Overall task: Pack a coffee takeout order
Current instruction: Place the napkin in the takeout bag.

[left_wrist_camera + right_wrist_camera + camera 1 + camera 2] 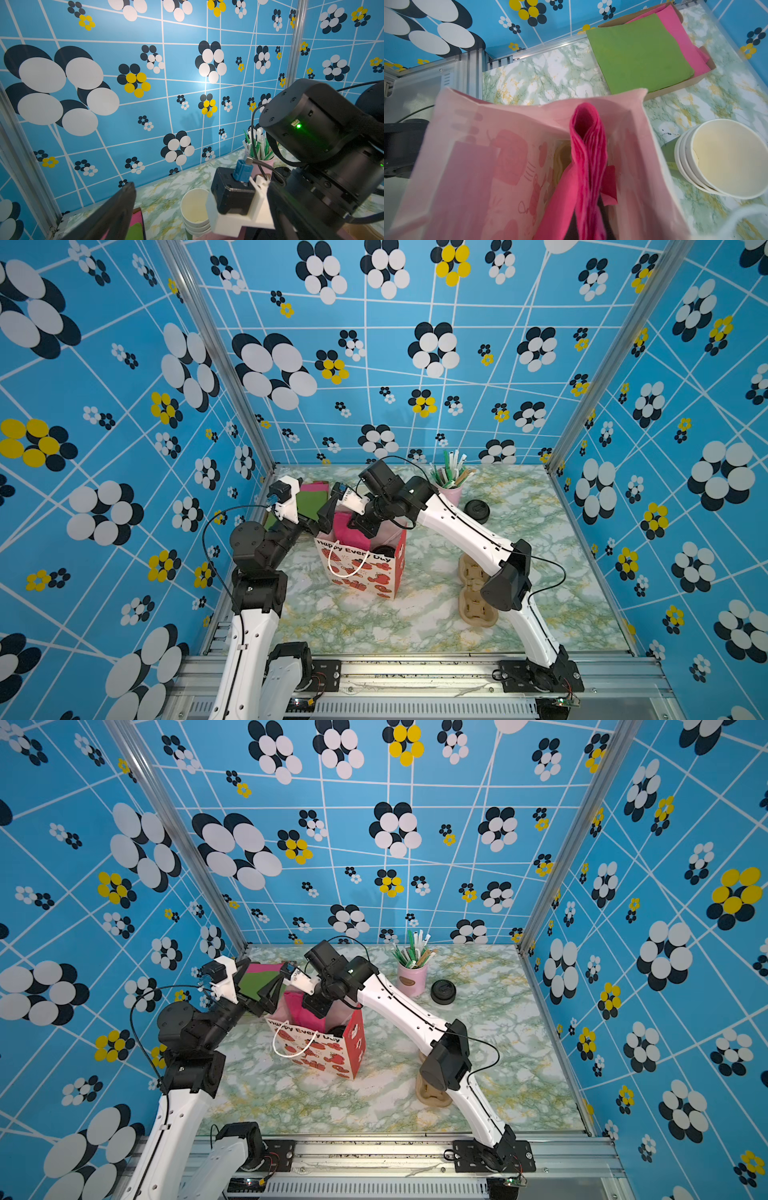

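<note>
A red and white gift bag stands open mid-table. My right gripper hangs in its mouth, shut on a folded pink napkin that reaches down inside the bag. A black cup lid shows in the bag beside it, and a bit of tan pulp holder lies deeper in. My left gripper is wide open and holds nothing, just beyond the bag's far left corner. The straw of the order is hidden.
A cardboard tray of green and pink napkins sits at the back left. A stack of lidless cups stands behind the bag. A pink cup of straws, a lone black lid and stacked pulp holders are on the right.
</note>
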Available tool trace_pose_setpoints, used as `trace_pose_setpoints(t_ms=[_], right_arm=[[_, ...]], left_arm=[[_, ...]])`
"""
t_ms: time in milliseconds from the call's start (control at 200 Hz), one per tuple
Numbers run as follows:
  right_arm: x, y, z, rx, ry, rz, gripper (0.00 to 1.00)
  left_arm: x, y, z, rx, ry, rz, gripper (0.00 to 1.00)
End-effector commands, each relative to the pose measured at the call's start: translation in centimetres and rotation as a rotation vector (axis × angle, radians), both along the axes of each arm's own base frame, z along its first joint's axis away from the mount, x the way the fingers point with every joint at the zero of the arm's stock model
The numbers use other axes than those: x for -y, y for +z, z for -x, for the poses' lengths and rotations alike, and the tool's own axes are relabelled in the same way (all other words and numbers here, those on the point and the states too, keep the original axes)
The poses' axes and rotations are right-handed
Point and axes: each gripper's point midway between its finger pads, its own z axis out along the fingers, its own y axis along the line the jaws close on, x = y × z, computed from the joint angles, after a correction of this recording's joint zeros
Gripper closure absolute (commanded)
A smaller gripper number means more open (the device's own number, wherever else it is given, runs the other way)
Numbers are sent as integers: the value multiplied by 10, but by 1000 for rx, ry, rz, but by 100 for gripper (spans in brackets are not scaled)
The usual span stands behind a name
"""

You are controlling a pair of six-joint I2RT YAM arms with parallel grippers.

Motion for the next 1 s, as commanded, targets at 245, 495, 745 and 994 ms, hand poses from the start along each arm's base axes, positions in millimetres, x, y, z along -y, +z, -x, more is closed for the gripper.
trace_pose_setpoints(t_ms=[245, 495, 745, 994], right_arm=[[-4, -8, 8, -3, 27, 17, 68], [0, 27, 12, 37, 32, -41, 46], [3, 62, 17, 74, 42, -101, 27], [2, 73, 21, 74, 59, -128, 15]], left_arm=[[-3, 7, 5, 34, 12, 10, 1], [-3, 12, 7, 45, 11, 13, 1], [-4, 16, 9, 53, 18, 11, 1], [-6, 16, 8, 38, 31, 13, 1]])
